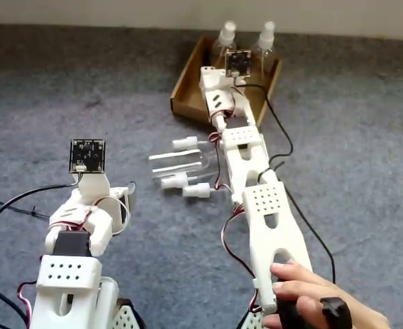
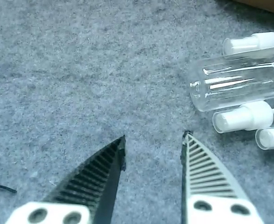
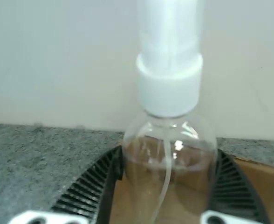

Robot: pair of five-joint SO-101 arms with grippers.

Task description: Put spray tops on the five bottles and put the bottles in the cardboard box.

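Left arm [image 1: 75,240]: folded close at the near edge, its left hand [image 2: 155,137] tipped down over the grey carpet [image 1: 64,82], fingers apart, holding nothing. One loose clear bottle lies on its side near it with three unfitted spray tops [image 2: 244,119], off to one side of the fingertips and not touching them. Right arm [image 1: 253,171]: stretched almost straight across the carpet, wrist over the cardboard box [image 1: 188,96]. Right hand [image 3: 168,161]: ribbed fingers on either side of an upright bottle [image 3: 174,135] with its white spray top [image 3: 169,84] fitted. They appear pressed to both flanks, so clamped on it as far as I can judge. The bottle stands inside the box at its far end, with a second capped bottle [image 1: 266,38] just beside it. Step in hand, by my reading: setting this bottle down in the box. Handling notes: keep it plumb until its base sits flat on the box floor. Spread the fingers fully before drawing back, since the ribs could drag a light bottle over. Withdraw along the arm's own line, clear of the neighbouring bottle and the box rim.
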